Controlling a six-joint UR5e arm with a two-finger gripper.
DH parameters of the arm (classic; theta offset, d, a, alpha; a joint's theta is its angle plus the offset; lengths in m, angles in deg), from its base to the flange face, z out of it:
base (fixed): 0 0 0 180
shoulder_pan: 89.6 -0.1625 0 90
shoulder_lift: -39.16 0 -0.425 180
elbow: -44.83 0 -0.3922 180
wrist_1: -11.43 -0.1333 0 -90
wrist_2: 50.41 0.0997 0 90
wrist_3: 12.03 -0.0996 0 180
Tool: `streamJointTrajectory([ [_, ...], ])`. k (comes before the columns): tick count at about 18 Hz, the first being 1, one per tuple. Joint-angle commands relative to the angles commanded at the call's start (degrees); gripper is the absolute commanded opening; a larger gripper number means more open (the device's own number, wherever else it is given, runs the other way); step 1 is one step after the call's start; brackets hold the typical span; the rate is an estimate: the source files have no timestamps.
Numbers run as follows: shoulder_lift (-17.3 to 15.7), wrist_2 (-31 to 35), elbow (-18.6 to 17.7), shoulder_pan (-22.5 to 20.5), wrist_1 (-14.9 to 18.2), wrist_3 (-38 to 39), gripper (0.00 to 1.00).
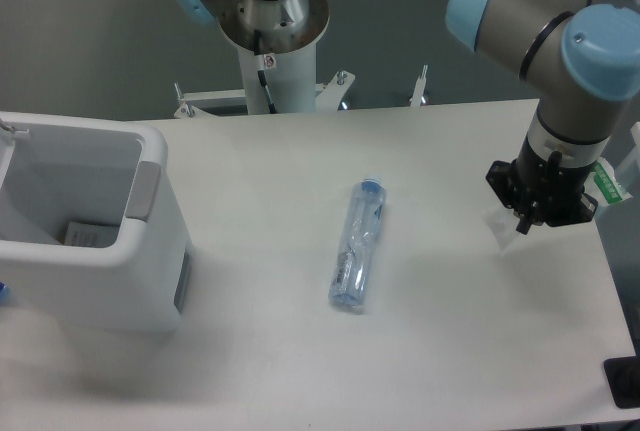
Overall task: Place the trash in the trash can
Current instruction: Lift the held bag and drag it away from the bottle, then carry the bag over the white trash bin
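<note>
Up at the right side of the table [430, 371], the plastic bag [503, 228] hangs against the gripper [528, 227]: a clear, crinkled corner shows just left of and below the fingertips, and its green-and-white edge strip [607, 181] sticks out on the gripper's other side, slightly higher. The fingers look pressed together on the bag, with film coming out on both sides, though the pinch point itself is hidden under the dark gripper body. The bag appears raised off the tabletop, a faint shadow lying beneath it.

Well to the left of the gripper and a little lower in the view lies the crushed clear bottle [357, 247], flat on the table, its blue cap [371, 188] at the far end. It touches nothing else.

Much farther left, at the table's opposite edge, stands the white trash can [95, 281], open at the top, with a grey panel [143, 191] on the rim nearest the gripper. A pale flat item [91, 235] lies on its floor.
</note>
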Motion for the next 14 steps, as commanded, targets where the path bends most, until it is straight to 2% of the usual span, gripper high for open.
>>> streamJointTrajectory([
  [2,-1.0,-1.1,0.0,0.5,1.2,2.0,0.0],
  [4,-3.9,-4.6,-0.3,2.0,4.8,4.4,0.0],
  [5,-5.1,-5.4,-0.5,2.8,5.4,6.0,0.0],
  [14,-12.9,-14.0,-2.1,10.8,5.5,19.8,0.0],
])
